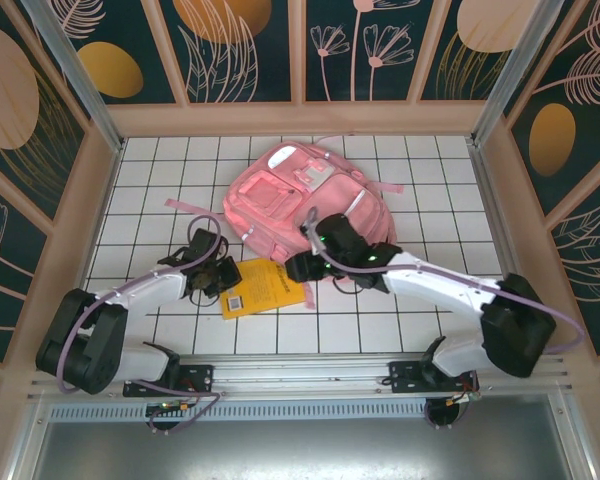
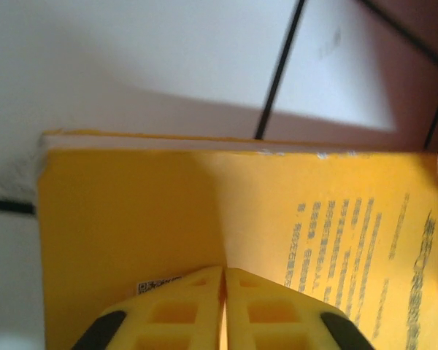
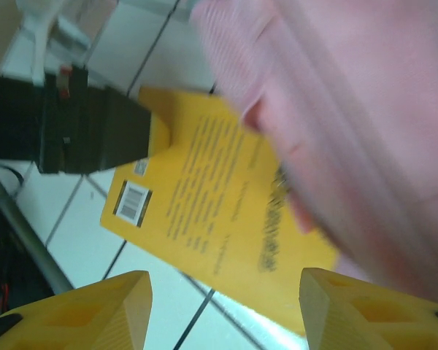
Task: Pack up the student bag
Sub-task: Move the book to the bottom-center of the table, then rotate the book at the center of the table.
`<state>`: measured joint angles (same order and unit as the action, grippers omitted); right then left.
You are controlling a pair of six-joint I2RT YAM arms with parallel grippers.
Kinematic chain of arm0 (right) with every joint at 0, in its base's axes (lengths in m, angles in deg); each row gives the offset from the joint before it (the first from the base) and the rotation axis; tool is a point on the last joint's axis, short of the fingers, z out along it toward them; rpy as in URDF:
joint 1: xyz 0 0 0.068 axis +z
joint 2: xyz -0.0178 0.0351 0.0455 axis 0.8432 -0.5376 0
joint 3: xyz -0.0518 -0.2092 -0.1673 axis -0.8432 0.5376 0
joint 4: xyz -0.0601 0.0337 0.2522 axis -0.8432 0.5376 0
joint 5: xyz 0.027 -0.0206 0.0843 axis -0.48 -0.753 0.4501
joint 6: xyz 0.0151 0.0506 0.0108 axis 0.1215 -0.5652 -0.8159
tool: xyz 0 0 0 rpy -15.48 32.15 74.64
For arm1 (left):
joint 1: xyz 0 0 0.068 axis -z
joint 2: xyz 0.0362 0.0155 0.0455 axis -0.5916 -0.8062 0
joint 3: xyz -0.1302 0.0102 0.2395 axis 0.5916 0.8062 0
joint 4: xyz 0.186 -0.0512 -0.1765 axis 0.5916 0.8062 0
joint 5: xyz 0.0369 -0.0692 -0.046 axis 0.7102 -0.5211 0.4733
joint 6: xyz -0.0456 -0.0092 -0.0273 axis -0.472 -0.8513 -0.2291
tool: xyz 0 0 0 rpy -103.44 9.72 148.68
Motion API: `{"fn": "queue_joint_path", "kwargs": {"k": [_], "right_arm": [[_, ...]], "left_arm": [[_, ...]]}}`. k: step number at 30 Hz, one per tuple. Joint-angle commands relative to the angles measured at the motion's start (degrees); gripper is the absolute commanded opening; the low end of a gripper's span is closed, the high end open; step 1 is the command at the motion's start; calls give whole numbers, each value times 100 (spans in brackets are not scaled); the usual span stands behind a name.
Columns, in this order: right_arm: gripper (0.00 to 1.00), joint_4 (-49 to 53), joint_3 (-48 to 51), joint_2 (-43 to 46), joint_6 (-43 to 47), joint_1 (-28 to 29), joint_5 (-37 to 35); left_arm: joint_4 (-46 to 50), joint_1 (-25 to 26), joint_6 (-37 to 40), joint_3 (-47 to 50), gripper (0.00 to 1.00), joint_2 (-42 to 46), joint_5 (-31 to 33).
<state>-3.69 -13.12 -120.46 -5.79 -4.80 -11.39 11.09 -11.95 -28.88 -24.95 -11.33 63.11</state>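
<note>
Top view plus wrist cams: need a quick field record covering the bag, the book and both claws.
backpack: pink, lying on the tiled table, far middle
book: yellow, barcode side up, flat on the table at the backpack's near edge
book vs backpack: right end reaches the fabric; overlap unclear
left claw: shut, tips at the book's left part
right claw: open, over the book's right end beside the backpack
status: book not yet in the backpack
</note>
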Motion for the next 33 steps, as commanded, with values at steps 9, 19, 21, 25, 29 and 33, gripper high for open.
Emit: {"fn": "queue_joint_path", "kwargs": {"k": [9, 19, 21, 25, 29, 33], "right_arm": [[54, -45, 239, -574, -190, 435, 594], [53, -326, 747, -825, -504, 546, 887], [53, -324, 661, -1032, -533, 507, 856], [53, -384, 403, -1460, -555, 426, 594], [53, -431, 14, -1886, -620, 228, 346], [53, -391, -496, -2131, -617, 100, -23]], "left_arm": [[1104, 161, 688, -814, 72, 558, 506], [1, 161, 1081, -1055, 74, -989, 529], [-111, 161, 1058, -1004, 74, -1124, 354], [-315, 161, 869, -704, 73, -1059, -8], [-395, 161, 702, -288, 73, -749, -243], [-402, 161, 439, 161, 73, -484, -689]]}}
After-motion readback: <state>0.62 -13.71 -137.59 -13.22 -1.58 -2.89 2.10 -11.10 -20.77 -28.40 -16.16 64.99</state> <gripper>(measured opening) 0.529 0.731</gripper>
